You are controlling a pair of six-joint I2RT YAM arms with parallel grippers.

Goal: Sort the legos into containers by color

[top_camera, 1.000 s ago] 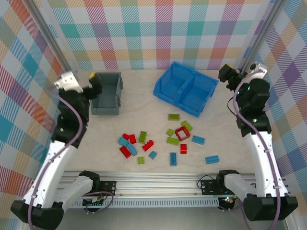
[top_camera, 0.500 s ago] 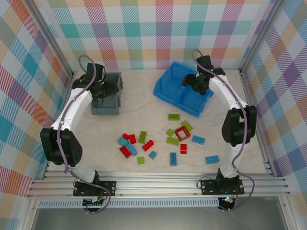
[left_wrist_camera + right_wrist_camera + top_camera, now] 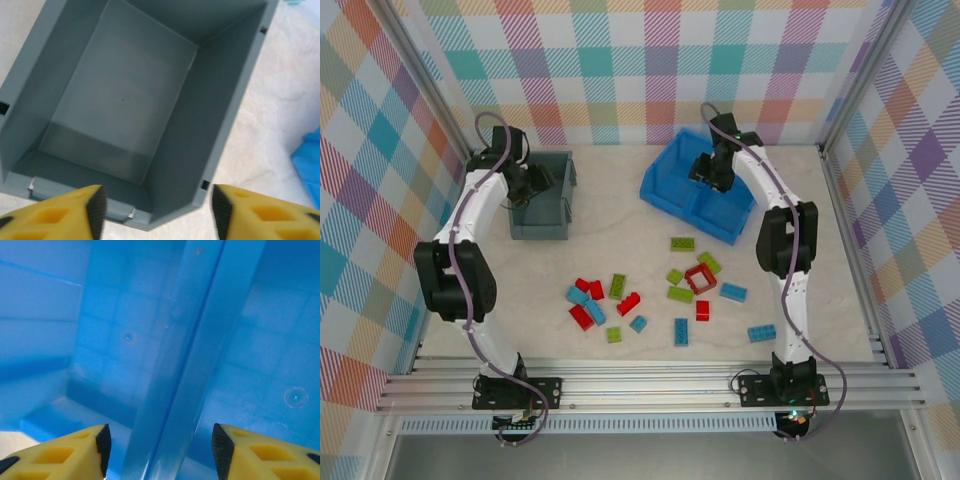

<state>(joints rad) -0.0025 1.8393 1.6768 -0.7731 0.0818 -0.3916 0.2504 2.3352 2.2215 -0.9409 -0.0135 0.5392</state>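
Note:
My left gripper (image 3: 532,180) hangs open over the dark grey bin (image 3: 540,230). In the left wrist view that bin (image 3: 125,100) is empty, its near right corner lying between the yellow fingers (image 3: 65,215) of the left gripper (image 3: 157,212). My right gripper (image 3: 708,170) is open above the bright blue bin (image 3: 740,215). In the right wrist view the right gripper (image 3: 157,450) straddles the bin's divider (image 3: 185,365), and both compartments are bare. The legos lie loose mid-table: red bricks (image 3: 582,316), a hollow red frame (image 3: 700,278), light blue bricks (image 3: 761,333) and lime green bricks (image 3: 617,286).
Checked walls with metal posts (image 3: 415,75) close in the table on three sides. An aluminium rail (image 3: 640,390) carrying the arm bases runs along the near edge. Bare tabletop (image 3: 610,215) separates the two bins.
Both arms have swung down from a raised pose at the table's sides to the bins at the back. The left gripper now sits over the grey bin, the right over the blue bin's divider.

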